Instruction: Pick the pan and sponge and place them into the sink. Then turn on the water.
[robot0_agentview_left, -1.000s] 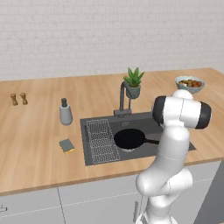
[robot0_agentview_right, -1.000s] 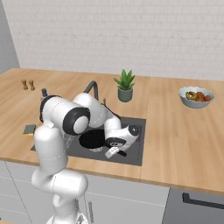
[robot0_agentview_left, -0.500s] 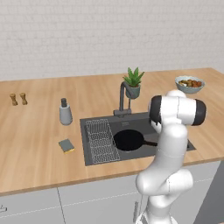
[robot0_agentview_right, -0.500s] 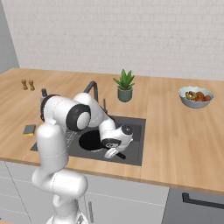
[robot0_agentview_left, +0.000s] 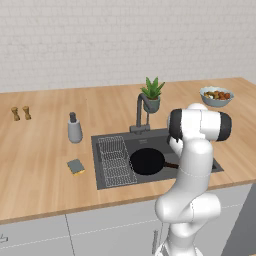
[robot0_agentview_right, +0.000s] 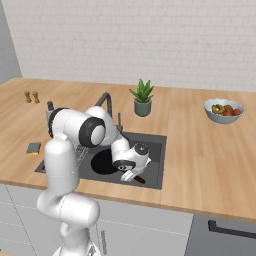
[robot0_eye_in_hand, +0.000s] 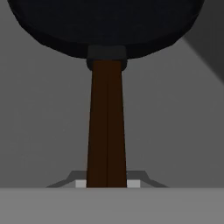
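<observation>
The black pan (robot0_agentview_left: 147, 161) sits low inside the dark grey sink (robot0_agentview_left: 150, 140), just right of the wire rack (robot0_agentview_left: 114, 160). In the hand view the pan (robot0_eye_in_hand: 105, 22) spans the top and its dark handle (robot0_eye_in_hand: 107, 122) runs straight down between my fingertips. My gripper (robot0_agentview_right: 133, 174) is shut on that handle near the basin's front right, where the handle end (robot0_agentview_right: 140, 179) pokes out. The grey-green sponge (robot0_agentview_left: 76, 166) lies on the counter left of the sink, also visible as the sponge (robot0_agentview_right: 33, 148). The tall faucet (robot0_agentview_left: 142, 112) stands behind the basin; no water shows.
A grey dispenser (robot0_agentview_left: 74, 129) stands on the counter behind the sponge. The potted plant (robot0_agentview_left: 152, 93) sits beside the faucet, a fruit bowl (robot0_agentview_left: 216, 96) at the far right, and two small shakers (robot0_agentview_left: 21, 113) at the far left. My own arm covers the sink's right part.
My hand has shifted slightly toward the rack side of the basin, carrying the pan by its handle. The sponge has not moved.
</observation>
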